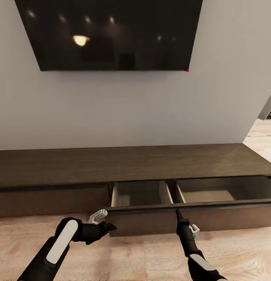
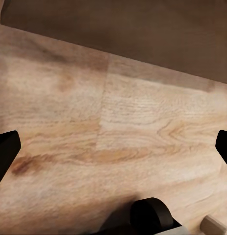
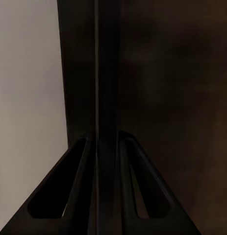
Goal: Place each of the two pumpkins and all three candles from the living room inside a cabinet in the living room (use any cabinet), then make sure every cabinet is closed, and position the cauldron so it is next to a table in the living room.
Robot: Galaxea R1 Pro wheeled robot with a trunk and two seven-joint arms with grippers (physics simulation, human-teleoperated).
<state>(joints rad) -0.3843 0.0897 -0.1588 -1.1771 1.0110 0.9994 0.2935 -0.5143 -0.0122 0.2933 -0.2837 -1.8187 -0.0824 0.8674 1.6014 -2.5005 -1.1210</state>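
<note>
Along the wall under the big TV point(image 1: 112, 33) runs the cabinet point(image 1: 131, 164), long, low and dark brown, taking up the full width of my head view but only about a third of the picture. Its wide drawer point(image 1: 190, 212) on the right half is pulled out, showing two pale beige compartments with nothing in them that I can see. It's a stiff wooden box on slides, handleless, so the only real place to grab is the top lip of the front panel, or just push flat on the face. I'd guess it's heavy-ish but glides fine, nothing fragile.

My right gripper point(image 1: 177, 214) is up at that front edge with its fingers point(image 3: 106, 161) pressed close around the thin lip, so I'm pinching the panel. My left gripper point(image 1: 108, 225) hovers just off the drawer's left corner over the wood floor point(image 2: 113, 132), fingers spread wide, holding nothing.
</note>
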